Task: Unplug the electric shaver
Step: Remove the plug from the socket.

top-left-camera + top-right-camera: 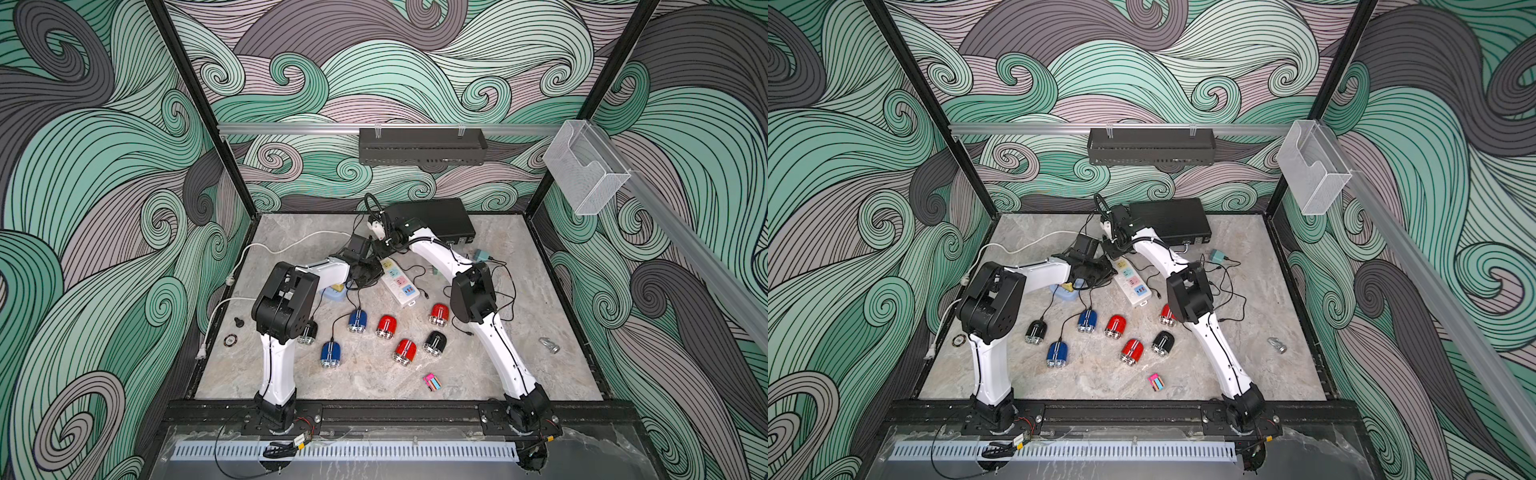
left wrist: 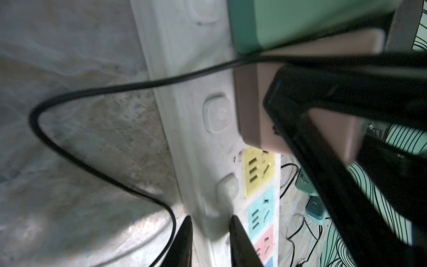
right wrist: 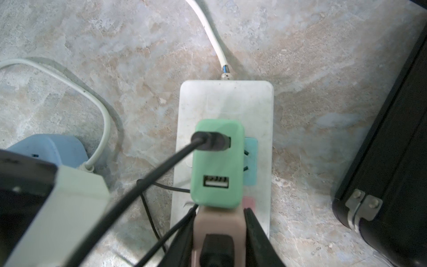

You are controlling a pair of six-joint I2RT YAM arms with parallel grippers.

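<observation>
At 9 o'clock on the table (image 1: pixel 519 291) a white cable (image 1: pixel 266 248) is looping in from the edge. The left arm (image 1: pixel 328 268) is reaching toward the centre, and the left jaws are open astride the button-side rim of the strip (image 2: pixel 203 138), one finger (image 2: pixel 238 238) on each side of it. The strip is lying mid-table, running from 11 to 5 o'clock.

Toward 6 o'clock from it, seven shavers are lying loose. A black one (image 1: pixel 307 332) and two blue ones (image 1: pixel 357 321) (image 1: pixel 331 354) are trailing black cords up toward the strip. Three red (image 1: pixel 386 326) and one more black (image 1: pixel 434 343) are sitting corded to nothing. I cannot tell which cord is ending where.

The right arm (image 1: pixel 432 253) is coming in from 5 o'clock. The right jaws are gripping a pink plug (image 3: pixel 217 222) by its sides as it sits in the strip. Just beyond it a green plug (image 3: pixel 217 161) is standing in the next socket with a black lead in its top. A black case (image 1: pixel 436 218) is lying at 12 o'clock.
</observation>
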